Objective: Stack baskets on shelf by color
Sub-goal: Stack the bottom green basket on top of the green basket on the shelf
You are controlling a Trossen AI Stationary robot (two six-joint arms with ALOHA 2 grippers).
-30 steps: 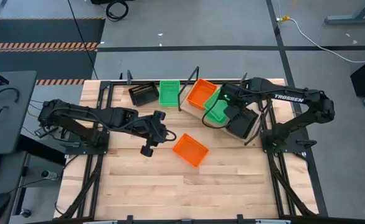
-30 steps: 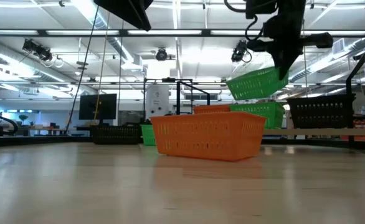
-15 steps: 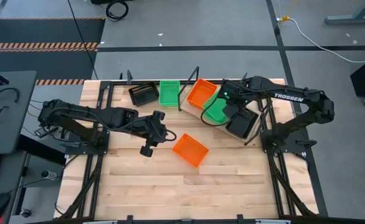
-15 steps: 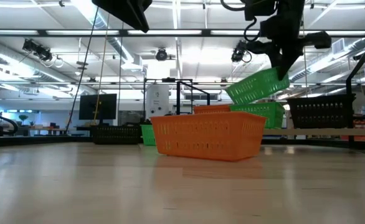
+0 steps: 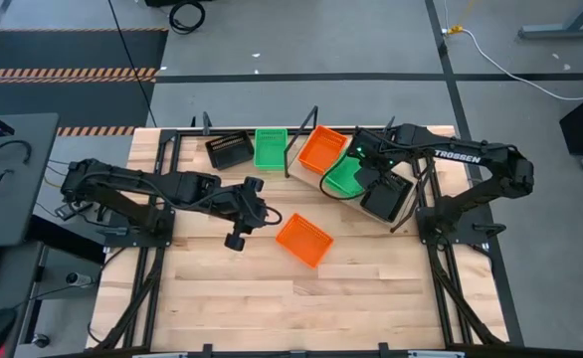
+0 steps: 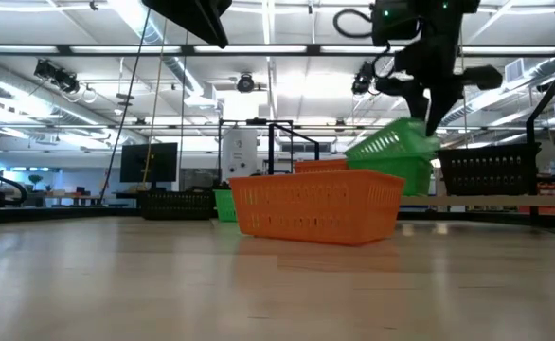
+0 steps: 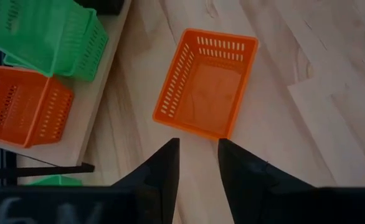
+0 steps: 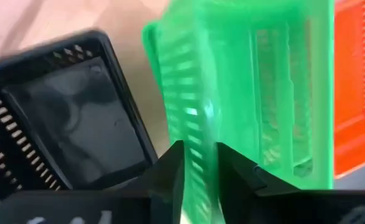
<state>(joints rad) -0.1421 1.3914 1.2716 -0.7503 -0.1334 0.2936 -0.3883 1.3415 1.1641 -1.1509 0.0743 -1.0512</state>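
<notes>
My right gripper is opening to let go of a green basket, which is tilted over a second green basket on the pale shelf. An orange basket stands beside them on the shelf. An orange basket rests by its base on the tabletop, just ahead of my open left gripper, which hovers off it. A black basket sits under the right arm. Another black basket and a green one stand at the far edge. My right gripper's two fingers are parted around the green basket's slotted side wall, one inside the basket and one outside, coming from above. The basket is tilted, one end raised; its lower end reaches down to the green basket beneath it.
Black frame rails cross the table's far edge near the shelf. Bare plank tabletop lies open toward the near edge. The left arm's base stands at the table's left, the right arm's base at its right.
My right gripper has come down toward the shelf with the green basket. The basket, earlier carried clear above the second green one, now sits lower and more steeply tipped, with its low end at that basket's rim. The left arm has kept still.
</notes>
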